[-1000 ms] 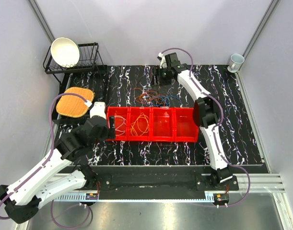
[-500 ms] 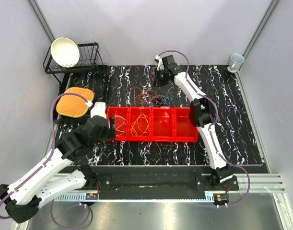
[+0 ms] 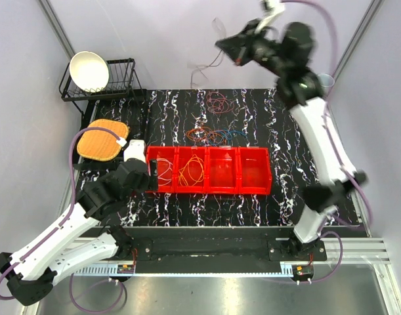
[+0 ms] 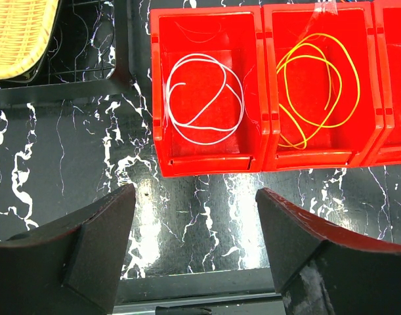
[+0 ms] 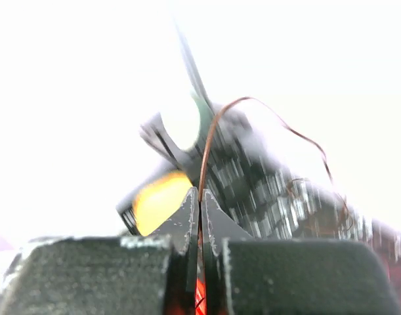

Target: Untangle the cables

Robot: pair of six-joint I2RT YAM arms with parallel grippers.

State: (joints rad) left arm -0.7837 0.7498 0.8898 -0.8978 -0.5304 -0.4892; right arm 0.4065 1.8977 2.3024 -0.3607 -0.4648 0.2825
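A tangle of orange, red, blue and brown cables [image 3: 210, 136] lies on the black marbled table behind the red bins [image 3: 253, 189]. A separate red loop [image 3: 218, 102] lies farther back. My right gripper [image 3: 228, 46] is raised high above the table's back edge, and its wrist view is motion-blurred. That gripper [image 5: 200, 197] is shut on a thin brown cable [image 5: 210, 131] that arcs up and away from the fingertips. My left gripper [image 4: 195, 223] hovers open just in front of the leftmost bin. A white cable [image 4: 203, 98] lies coiled there, and a yellow cable [image 4: 315, 88] lies in the neighbouring bin.
A black wire dish rack [image 3: 121, 82] holding a white bowl [image 3: 88, 71] stands at the back left. A yellow woven pad [image 3: 103, 139] lies in front of it. A white cup [image 3: 323, 84] sits at the back right corner. Grey walls enclose the table.
My right gripper has shut on the brown cable at the back of the table and swung it up high. A red loop lies where it was. The left arm has not moved.
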